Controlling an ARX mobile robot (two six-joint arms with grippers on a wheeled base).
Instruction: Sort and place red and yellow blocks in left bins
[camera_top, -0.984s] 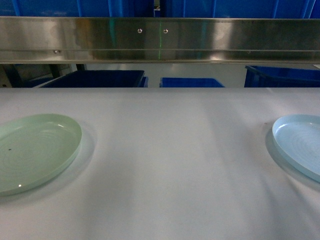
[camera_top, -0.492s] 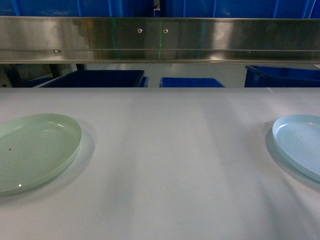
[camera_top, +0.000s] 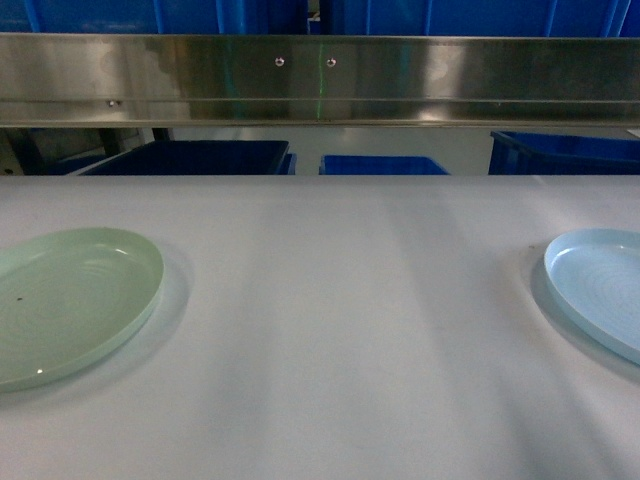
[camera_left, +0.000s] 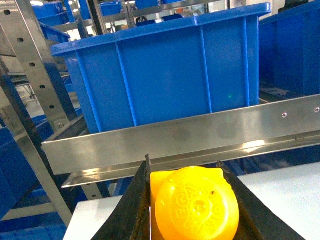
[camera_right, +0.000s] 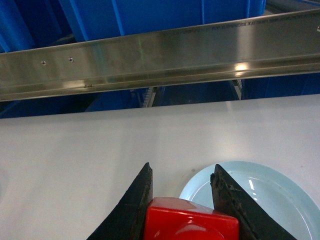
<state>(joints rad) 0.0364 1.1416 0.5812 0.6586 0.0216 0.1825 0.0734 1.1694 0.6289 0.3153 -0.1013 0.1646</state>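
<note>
**Both tools loaded, blue crate dead ahead of the left arm**

The left tool (camera_left: 182, 200) is clamped on the orange-yellow brick (camera_left: 192, 205), one embossed round stud facing the wrist camera and a dark finger pressed to each side. Straight ahead and above it, beyond the steel rail (camera_left: 200, 135) that runs along the far edge of the surface (camera_top: 340, 330), stands a deep blue crate (camera_left: 165, 75) with ribbed walls and a thick rim. The brick sits lower than that rim, so the coming move looks to turn on lifting it up and forward over the rail. The left arm appears the nearer of the two to this crate.

The right tool (camera_right: 182, 200) grips the red block (camera_right: 192, 222), of which only the top shows between the fingers. It hovers near the right edge of the surface, over the near rim of the pale blue plate (camera_right: 270, 195), with the rail and more blue crates beyond.

From the head camera, neither arm is in view: only the pale green plate (camera_top: 70, 300) at the left edge, the pale blue plate at the right, and bare surface between. Against the head view of a second ago, nothing has shifted; plates, rail and crates sit exactly as they did.
</note>
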